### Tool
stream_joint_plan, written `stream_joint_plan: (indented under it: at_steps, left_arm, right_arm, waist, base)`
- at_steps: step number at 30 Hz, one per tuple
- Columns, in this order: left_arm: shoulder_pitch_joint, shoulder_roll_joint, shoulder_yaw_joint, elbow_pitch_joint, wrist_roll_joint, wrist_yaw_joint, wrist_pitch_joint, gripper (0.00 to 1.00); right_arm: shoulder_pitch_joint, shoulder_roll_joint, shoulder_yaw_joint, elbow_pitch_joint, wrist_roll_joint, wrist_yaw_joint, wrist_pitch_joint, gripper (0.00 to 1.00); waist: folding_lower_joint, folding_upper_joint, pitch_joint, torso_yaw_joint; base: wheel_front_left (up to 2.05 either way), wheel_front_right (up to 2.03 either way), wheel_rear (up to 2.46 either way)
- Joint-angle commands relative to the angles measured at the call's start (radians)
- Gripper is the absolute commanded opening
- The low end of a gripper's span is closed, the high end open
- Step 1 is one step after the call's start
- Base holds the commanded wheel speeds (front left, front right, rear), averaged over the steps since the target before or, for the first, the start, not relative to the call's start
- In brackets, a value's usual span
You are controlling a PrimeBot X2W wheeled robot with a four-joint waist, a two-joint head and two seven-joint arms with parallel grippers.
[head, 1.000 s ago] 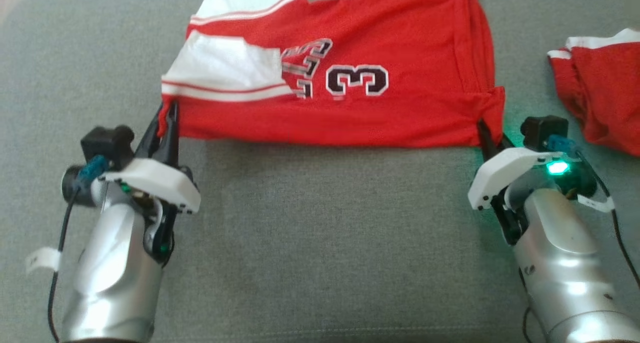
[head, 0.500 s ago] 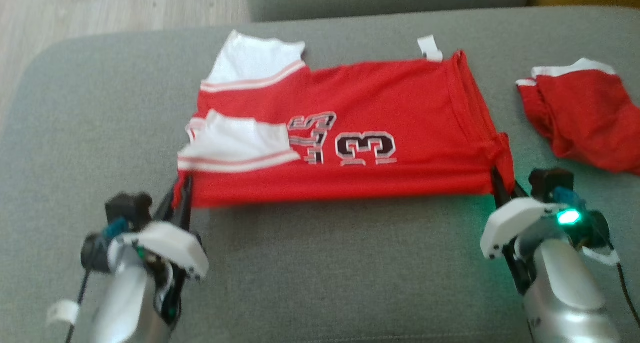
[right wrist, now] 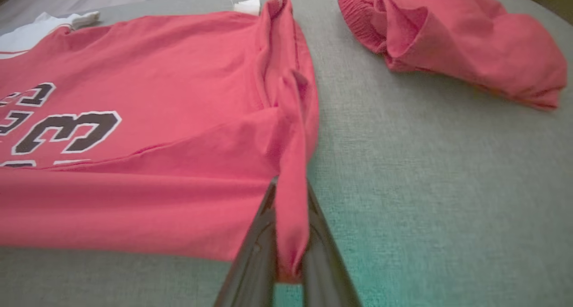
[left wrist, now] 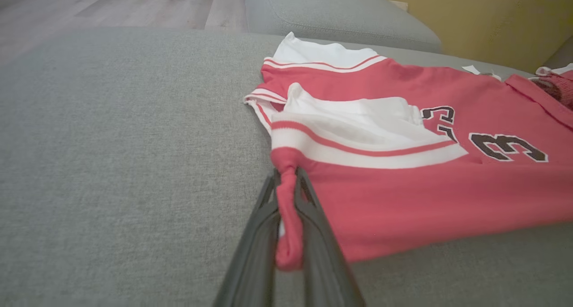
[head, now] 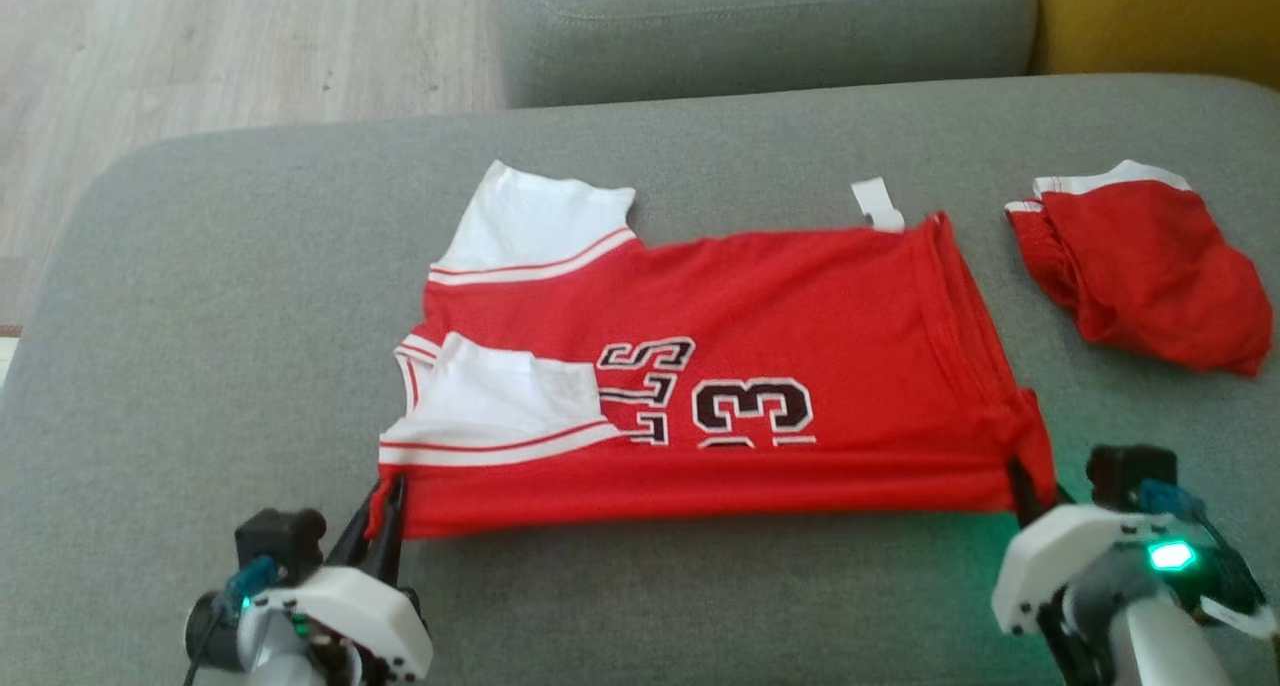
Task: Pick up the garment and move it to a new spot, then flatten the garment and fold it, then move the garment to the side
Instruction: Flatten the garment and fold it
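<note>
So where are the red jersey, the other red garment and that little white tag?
red jersey [head: 760,311], head view, plain red cloth above the number.
second red garment [head: 1150,271], head view, middle of the crumpled bundle.
white tag [head: 877,204], head view, its middle, at the jersey's far edge.

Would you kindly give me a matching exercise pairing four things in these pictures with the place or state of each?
Things:
1. left tool
2. right tool
3. second red garment
4. white label

Places or states:
A. lies apart, to the right of the jersey
B. shut on the jersey's near corner by the white sleeve
C. sticks out at the jersey's far edge
D. shut on the jersey's near corner at the plain red end

Pairs: 1-B, 2-D, 3-A, 4-C
</note>
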Motion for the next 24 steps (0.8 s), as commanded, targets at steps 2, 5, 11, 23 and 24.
stream_joint_plan:
  at_steps: [2,5,11,23,24]
  left_arm:
    - [-0.022,0.015,0.031,-0.032,-0.011,0.011,-0.006,0.0]
    - [-0.025,0.015,0.015,-0.02,-0.001,0.014,-0.003,0.05]
    - [-0.048,0.006,0.036,-0.02,-0.018,0.043,-0.009,1.0]
    - [-0.245,0.033,0.075,-0.215,-0.031,0.012,-0.008,1.0]
    - [-0.291,0.044,0.061,-0.197,-0.037,0.006,0.009,1.0]
  right_arm:
    - [0.014,-0.009,-0.003,-0.08,0.019,-0.001,0.033,0.15]
    - [0.043,-0.009,-0.01,-0.133,0.043,-0.001,0.052,1.0]
    - [0.051,-0.009,-0.025,-0.229,0.076,-0.001,0.005,1.0]
    - [-0.125,-0.009,0.018,-0.345,0.093,-0.001,-0.123,1.0]
    - [-0.148,-0.009,0.023,-0.35,0.087,-0.001,-0.12,1.0]
  waist:
    - [0.0001,-0.0001,-0.005,0.004]
    - [0.0001,-0.0001,-0.003,0.007]
    - [0.0001,-0.0001,0.007,0.004]
    - [0.0001,-0.0001,0.142,-0.037]
    - [0.0001,-0.0001,0.16,-0.04]
  base:
    - [0.0,0.0,0.0]
    - [0.0,0.0,0.0]
    - [0.0,0.0,0.0]
    - [0.0,0.0,0.0]
    - [0.0,0.0,0.0]
